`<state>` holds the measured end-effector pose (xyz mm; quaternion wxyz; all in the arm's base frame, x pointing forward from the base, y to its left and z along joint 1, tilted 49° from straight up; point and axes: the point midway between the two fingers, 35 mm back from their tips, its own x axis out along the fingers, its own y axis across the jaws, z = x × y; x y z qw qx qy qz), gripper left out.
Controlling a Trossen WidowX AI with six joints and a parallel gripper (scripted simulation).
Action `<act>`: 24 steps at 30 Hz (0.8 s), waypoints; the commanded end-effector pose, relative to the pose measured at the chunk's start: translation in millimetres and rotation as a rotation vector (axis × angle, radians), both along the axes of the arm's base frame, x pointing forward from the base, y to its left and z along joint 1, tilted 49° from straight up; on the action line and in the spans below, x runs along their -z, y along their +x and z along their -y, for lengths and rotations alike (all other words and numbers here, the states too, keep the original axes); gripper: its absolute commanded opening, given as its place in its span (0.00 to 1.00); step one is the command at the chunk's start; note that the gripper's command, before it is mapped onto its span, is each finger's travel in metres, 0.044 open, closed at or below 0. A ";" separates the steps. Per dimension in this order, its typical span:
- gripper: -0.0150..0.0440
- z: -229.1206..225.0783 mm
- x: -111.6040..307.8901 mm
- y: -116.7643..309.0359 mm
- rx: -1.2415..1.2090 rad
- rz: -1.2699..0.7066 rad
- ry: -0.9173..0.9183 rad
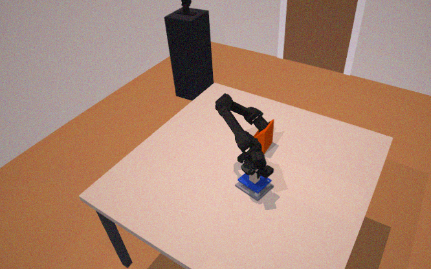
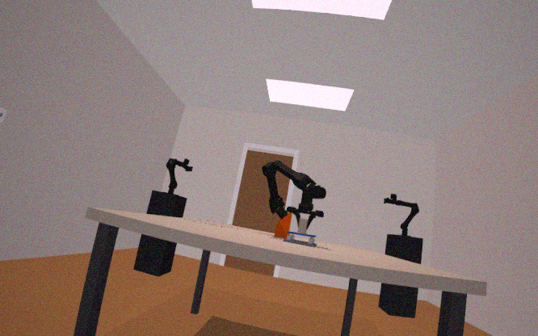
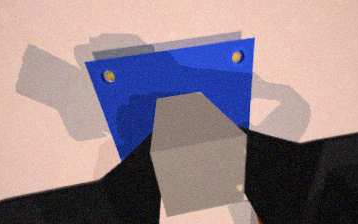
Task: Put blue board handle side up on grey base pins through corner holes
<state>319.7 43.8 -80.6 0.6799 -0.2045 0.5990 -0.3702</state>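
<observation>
Now your gripper (image 1: 254,175) (image 2: 304,219) (image 3: 185,129) pinches the handle (image 1: 254,178) (image 2: 302,225) (image 3: 197,150), holding the board (image 1: 260,187) (image 2: 301,233) (image 3: 180,75) over the base (image 1: 258,197) (image 2: 303,242); gold pins (image 3: 109,76) show in the two holes (image 3: 237,57) you can see by wrist view.

Blue board (image 1: 261,187) (handle pinched) above grey base (image 1: 257,198), orange panel (image 1: 268,136) behind
</observation>
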 end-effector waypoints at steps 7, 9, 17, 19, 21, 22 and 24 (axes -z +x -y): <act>0.39 1.3 1.2 0.1 0.000 0.000 0.000; 0.48 1.3 1.2 0.1 0.000 0.000 0.000; 0.83 1.3 1.2 0.1 0.000 0.000 0.000; 0.92 1.3 1.2 0.1 0.000 0.000 0.000; 1.00 -1.5 -1.1 0.2 0.000 0.000 0.000; 1.00 -5.0 -3.9 0.4 0.000 0.000 0.001; 1.00 -14.1 -11.4 0.5 -0.001 0.000 0.002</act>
